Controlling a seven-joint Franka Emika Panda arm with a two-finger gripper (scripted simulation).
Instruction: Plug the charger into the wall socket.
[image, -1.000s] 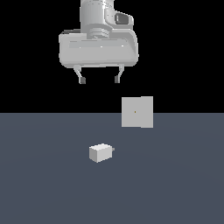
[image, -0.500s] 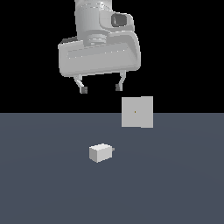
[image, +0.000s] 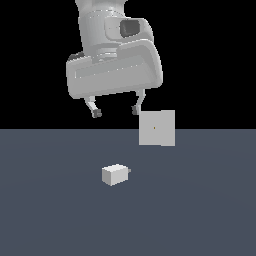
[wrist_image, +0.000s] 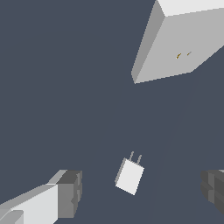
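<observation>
Your pale grey two-fingered gripper (image: 115, 110) hangs high over the dark grey floor (image: 50, 215), fingers spread wide, holding nothing. The small off-white boxy charger (image: 115, 174) lies on the floor below it, its grey prongs pointing toward the exterior view's right. The flat pale grey square wall socket (image: 157, 128) stands upright, well apart from the charger, farther back and to the exterior view's right.

A small off-white boxy charger (wrist_image: 129, 176) lies on the dark grey-blue floor (wrist_image: 65, 87), its two thin grey prongs (wrist_image: 135, 158) pointing toward a pale grey slab-like wall socket (wrist_image: 179, 43) with two tiny marks on its face. The two are well apart. The gripper (wrist_image: 142, 190) has its dark grey fingertips (wrist_image: 70, 192) spread wide, the charger between them, untouched.
</observation>
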